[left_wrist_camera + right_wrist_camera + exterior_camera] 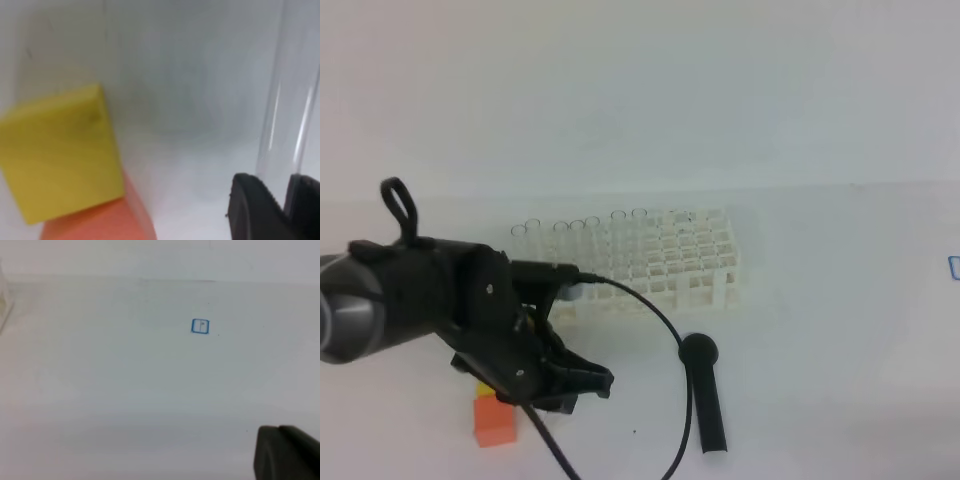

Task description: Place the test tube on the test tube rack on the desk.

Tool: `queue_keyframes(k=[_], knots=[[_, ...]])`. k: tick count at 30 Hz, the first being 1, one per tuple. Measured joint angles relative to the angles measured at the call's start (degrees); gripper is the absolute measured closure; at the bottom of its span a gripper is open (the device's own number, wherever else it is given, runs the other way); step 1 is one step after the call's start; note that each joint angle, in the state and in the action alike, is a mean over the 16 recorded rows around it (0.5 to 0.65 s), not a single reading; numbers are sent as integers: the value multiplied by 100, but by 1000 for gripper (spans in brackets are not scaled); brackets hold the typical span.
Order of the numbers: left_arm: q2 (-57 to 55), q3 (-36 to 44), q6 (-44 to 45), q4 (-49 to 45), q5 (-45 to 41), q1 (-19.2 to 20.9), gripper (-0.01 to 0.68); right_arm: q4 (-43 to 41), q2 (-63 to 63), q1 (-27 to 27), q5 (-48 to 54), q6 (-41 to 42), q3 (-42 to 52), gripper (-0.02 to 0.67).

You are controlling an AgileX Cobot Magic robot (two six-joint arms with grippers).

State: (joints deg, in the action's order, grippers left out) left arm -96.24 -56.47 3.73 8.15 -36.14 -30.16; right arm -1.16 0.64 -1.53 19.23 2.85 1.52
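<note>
left gripper [280, 210] low over the desk [840, 300] at near left, fingers clamped on the test tube [290, 115]; tube runs up the right edge of the left wrist view, just right of a yellow block [60, 155] sitting on an orange block [495, 420]. test tube rack [670, 260] stands farther back at centre, several tubes already in its left holes. black pestle-like tool [706, 392] lies near right of the arm. right gripper [287, 452] closed, holding nothing, over bare desk near a small blue square mark [200, 326]
</note>
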Motion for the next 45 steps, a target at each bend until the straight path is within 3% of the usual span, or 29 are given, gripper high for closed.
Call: queue_keyframes(k=[7, 18, 26, 35, 40, 45], knots=[[994, 5, 2255, 1572, -54, 0, 673, 276, 0, 0, -505, -141, 11, 650], [1968, 164, 6782, 5632, -790, 0, 673, 1569, 2, 0, -2269, -597, -14, 650], [2052, 793, 8985, 8056, -1427, 0, 673, 1948, -58, 0, -1514, -362, -613, 650], [2052, 1593, 10157, 9320, -2054, 0, 673, 2729, -737, 166, 465, 1436, -1870, 650], [2052, 1776, 10314, 9440, -2436, 0, 673, 4178, -1348, 521, 849, 3079, -2289, 650], [2052, 1811, 10322, 9440, -2795, 0, 673, 6217, -1964, 976, 993, 4881, -2405, 650]])
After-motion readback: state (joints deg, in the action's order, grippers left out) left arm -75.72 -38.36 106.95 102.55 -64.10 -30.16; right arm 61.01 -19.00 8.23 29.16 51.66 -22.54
